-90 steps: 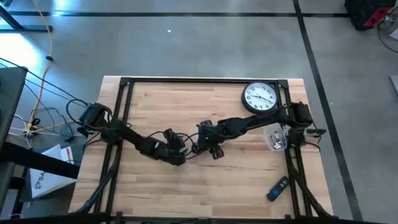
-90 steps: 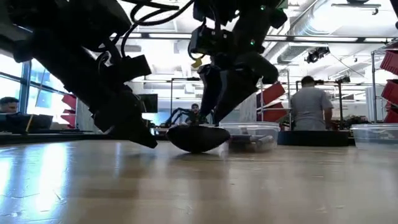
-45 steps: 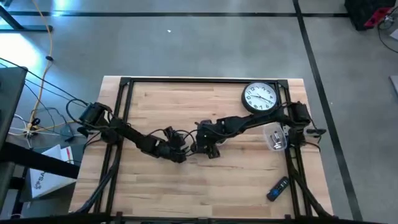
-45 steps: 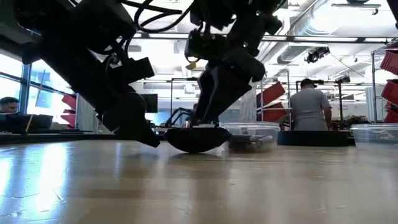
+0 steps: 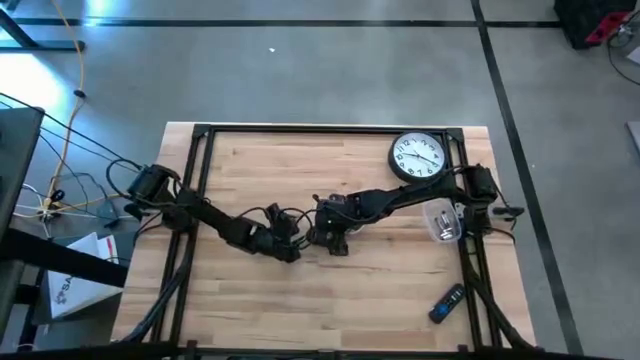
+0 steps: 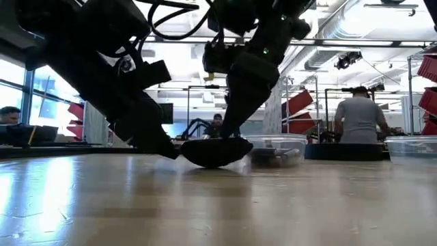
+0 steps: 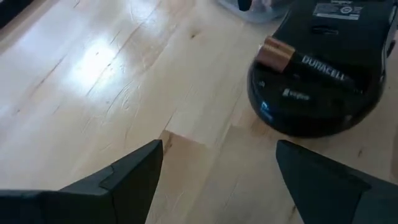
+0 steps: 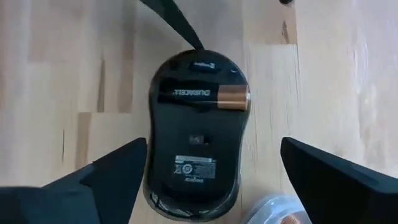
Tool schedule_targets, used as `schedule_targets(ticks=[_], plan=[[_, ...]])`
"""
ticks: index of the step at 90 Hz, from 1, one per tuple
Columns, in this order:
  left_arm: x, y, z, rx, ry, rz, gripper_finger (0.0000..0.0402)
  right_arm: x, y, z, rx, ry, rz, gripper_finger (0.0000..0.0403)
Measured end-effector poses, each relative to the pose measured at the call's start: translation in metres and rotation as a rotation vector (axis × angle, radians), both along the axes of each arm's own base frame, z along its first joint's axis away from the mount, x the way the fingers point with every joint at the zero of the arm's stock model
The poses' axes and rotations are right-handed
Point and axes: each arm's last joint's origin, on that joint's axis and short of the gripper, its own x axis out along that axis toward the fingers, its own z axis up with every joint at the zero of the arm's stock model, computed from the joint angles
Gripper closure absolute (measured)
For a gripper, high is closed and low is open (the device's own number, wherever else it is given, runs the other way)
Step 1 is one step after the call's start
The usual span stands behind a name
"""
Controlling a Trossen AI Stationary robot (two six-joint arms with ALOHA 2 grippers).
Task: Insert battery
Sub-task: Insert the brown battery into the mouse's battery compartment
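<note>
A black computer mouse point(image 8: 195, 143) lies upside down on the wooden table, near its middle point(image 5: 311, 240). A Duracell battery point(image 8: 200, 94) lies across its open battery bay, copper end outward point(image 7: 274, 53). My right gripper point(image 8: 214, 165) is open above the mouse, one finger on each side of its label end. My left gripper point(image 7: 217, 165) is open, low over the table, just short of the mouse's rounded end; its fingertip point(image 6: 168, 151) is next to the mouse point(image 6: 212, 152). My right gripper slants down from above onto the mouse's upturned underside point(image 6: 229, 139); I cannot tell whether a finger touches it. My left gripper's fingertip stands close to the mouse's end; I cannot tell whether they touch.
A white wall clock point(image 5: 417, 157) lies at the far right. A clear tub point(image 5: 443, 220) with small parts stands right of the mouse, close behind it in the low view point(image 6: 276, 147). A dark remote point(image 5: 447, 303) lies near the front right corner. People stand beyond the table.
My right gripper has moved toward the table's left, coming over the mouse, and has tipped to a steeper slant. The mouse and battery have stayed in place.
</note>
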Motion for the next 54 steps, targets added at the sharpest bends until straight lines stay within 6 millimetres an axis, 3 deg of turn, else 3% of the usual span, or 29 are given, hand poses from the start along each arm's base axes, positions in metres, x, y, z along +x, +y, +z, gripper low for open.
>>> schedule_targets(ticks=[19, 54], plan=[[0.0, 0.0, 0.0, -0.002, -0.002, -0.002, 0.0106, 0.002, 0.009, -0.015, 0.013, 0.035, -0.002, 0.0066], [0.001, 0.0, 0.001, 0.0, -0.007, -0.006, 0.0106, 0.0, 0.014, -0.017, -0.036, 0.054, -0.014, 0.0088]])
